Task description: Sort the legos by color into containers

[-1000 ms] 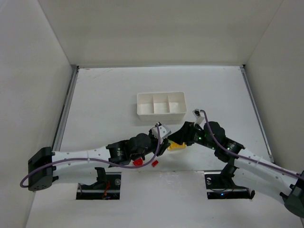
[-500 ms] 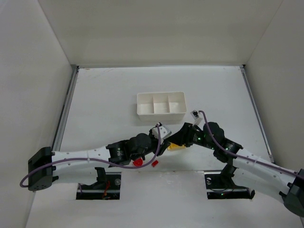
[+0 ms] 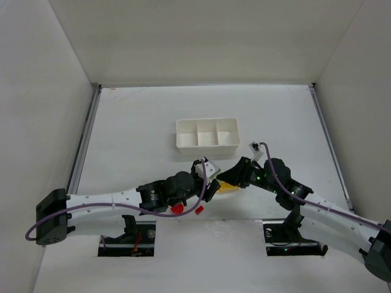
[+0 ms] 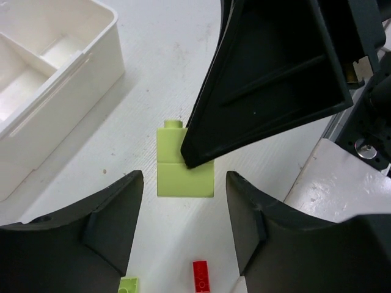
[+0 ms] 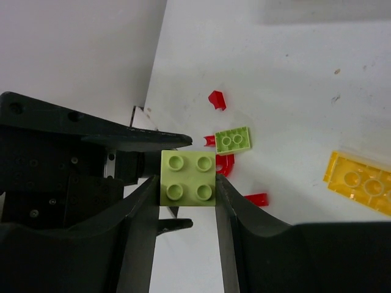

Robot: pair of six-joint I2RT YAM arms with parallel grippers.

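My right gripper (image 5: 187,182) was clenched on the light-green square plastic lego with four studs (image 5: 187,177). One finger pressed against each of two opposite sides, and the studs faced my wrist camera. The piece was off the white tabletop (image 3: 134,134).

My left gripper (image 4: 183,177) was released, jaws wide apart and grasping nothing, and it pointed nose to nose at the right one. The green square showed in the gap beyond the left fingertips without touching them, and a right finger (image 4: 269,79) partly covered it.

The white rectangular plastic tray with three square compartments (image 3: 208,149) sat farther out on the table, apart from both grippers. The yellow studded rectangular plastic brick (image 5: 360,183) lay flat just beside my right gripper.

A smaller light-green plastic piece with two studs (image 5: 233,139) lay on the table. A curved red plastic bit (image 5: 225,163) was just beside it, and two more tiny red bits (image 5: 217,99) (image 5: 256,199) were near. From overhead, a red half-round plastic piece (image 3: 178,209) lay beside my left arm.
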